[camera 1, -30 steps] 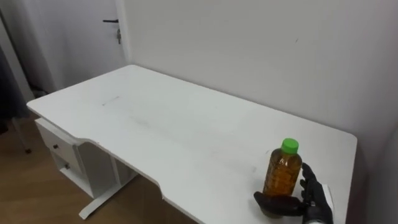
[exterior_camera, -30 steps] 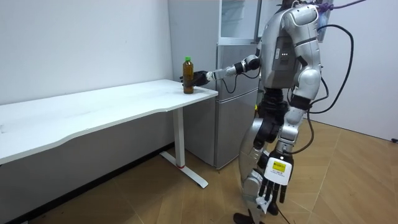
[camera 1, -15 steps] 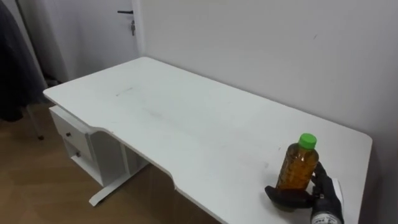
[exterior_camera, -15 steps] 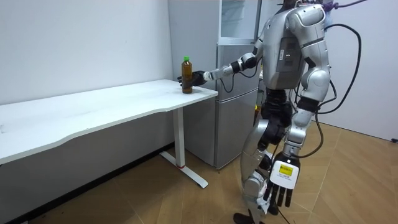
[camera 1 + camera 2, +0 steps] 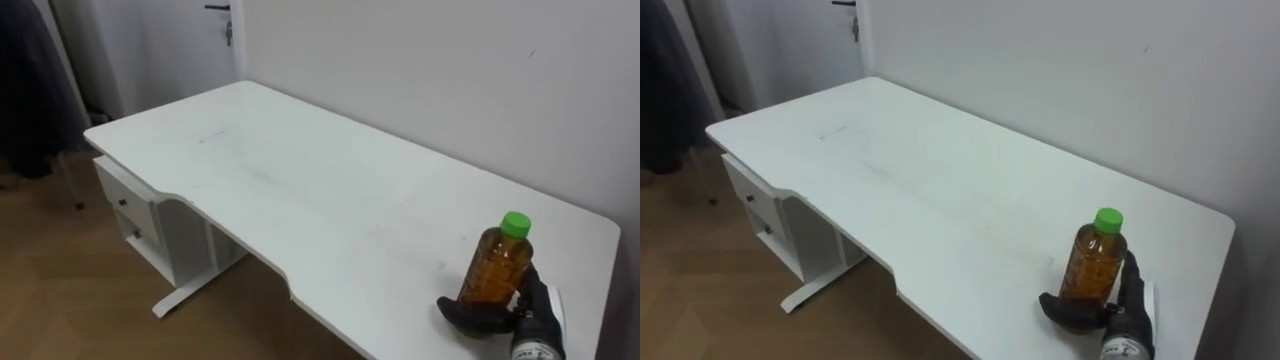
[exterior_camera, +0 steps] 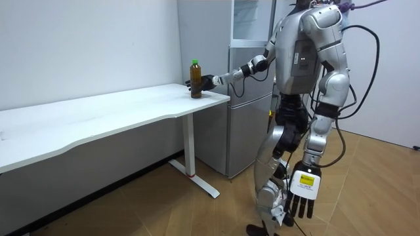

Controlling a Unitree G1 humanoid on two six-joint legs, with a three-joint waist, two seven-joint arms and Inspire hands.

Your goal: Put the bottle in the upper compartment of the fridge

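The open right hand [image 5: 505,318] sits against the base of the green-capped bottle [image 5: 498,268], which stands upright near the right end of the white table [image 5: 300,190]. At the robot's side, the left hand [image 6: 303,190] hangs with fingers straight. The fridge [image 6: 244,92] stands just beside the table.

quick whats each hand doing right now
Left hand: open, hanging at the robot's side, holding nothing.
Right hand: open, against the bottle standing on the table.

Plain room (home-like); white desk [image 5: 320,200], fridge [image 6: 244,124]
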